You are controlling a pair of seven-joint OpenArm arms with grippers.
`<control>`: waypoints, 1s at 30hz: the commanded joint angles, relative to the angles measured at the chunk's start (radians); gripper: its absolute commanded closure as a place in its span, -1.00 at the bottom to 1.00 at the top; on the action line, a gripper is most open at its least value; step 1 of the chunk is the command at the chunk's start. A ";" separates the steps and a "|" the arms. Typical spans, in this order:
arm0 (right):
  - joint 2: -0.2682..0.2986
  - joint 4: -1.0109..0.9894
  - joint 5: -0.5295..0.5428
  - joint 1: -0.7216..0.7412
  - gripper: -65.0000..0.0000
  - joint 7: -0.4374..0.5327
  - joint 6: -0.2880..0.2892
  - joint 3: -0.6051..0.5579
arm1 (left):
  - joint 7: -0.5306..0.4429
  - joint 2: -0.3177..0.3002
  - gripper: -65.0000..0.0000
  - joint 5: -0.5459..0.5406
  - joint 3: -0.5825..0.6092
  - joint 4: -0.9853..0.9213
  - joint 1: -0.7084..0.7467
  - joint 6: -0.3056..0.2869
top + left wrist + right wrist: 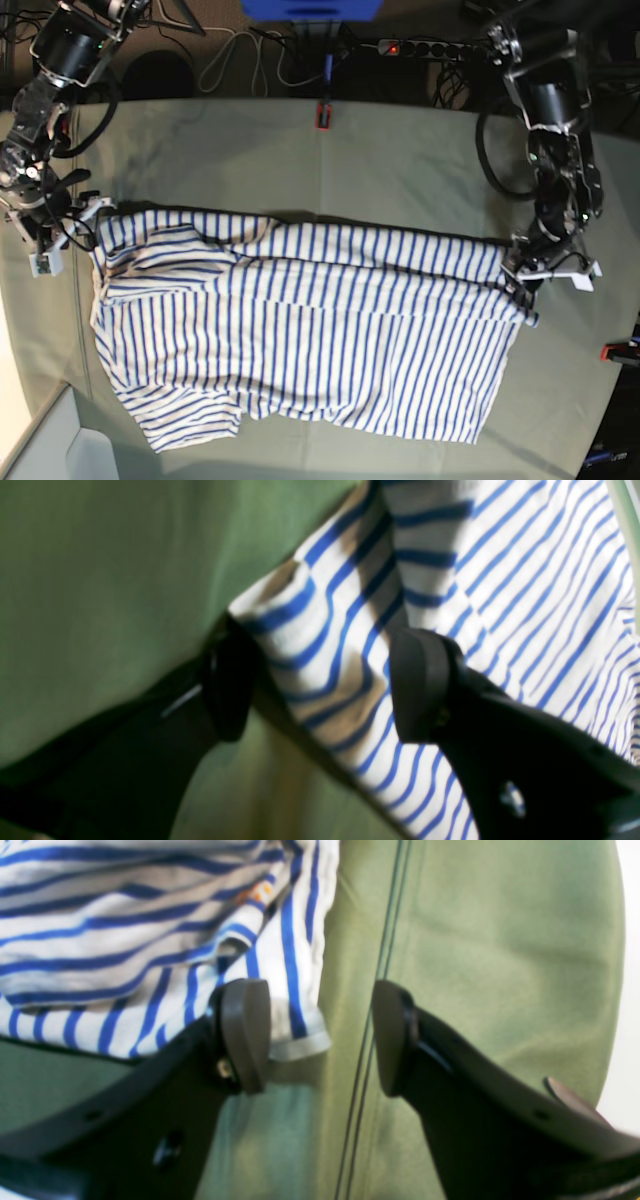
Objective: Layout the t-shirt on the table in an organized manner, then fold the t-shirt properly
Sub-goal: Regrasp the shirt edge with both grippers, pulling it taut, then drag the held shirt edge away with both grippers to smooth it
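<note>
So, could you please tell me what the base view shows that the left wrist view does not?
Only the base view shows the whole t-shirt spread out, both arms at its far corners, the right gripper and a red clamp. Only the left wrist view shows the left gripper with its fingers apart over a corner. Both show striped cloth on the table.

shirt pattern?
The t-shirt is white with thin blue stripes all over; the base view shows it best.

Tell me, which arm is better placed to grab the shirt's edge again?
Left, probably: its open end effector straddles a fold of the t-shirt. The right end effector has only the hem's corner between its jaws.
</note>
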 commanded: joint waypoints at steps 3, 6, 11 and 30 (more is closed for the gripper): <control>0.019 -0.033 0.014 0.016 -0.02 0.021 0.007 -0.003 | -0.009 -0.012 -0.15 -0.002 0.000 -0.031 -0.041 0.001; 0.022 -0.107 0.014 0.020 -0.01 0.024 0.007 -0.003 | -0.009 -0.012 0.20 -0.003 -0.001 -0.048 -0.052 0.001; 0.020 -0.200 0.014 0.020 -0.01 0.145 0.007 -0.004 | -0.077 -0.012 0.93 -0.002 0.005 -0.051 -0.049 0.001; 0.075 0.097 0.013 0.111 1.00 -0.102 0.007 -0.004 | -0.008 -0.049 1.00 -0.012 -0.001 0.268 -0.021 0.010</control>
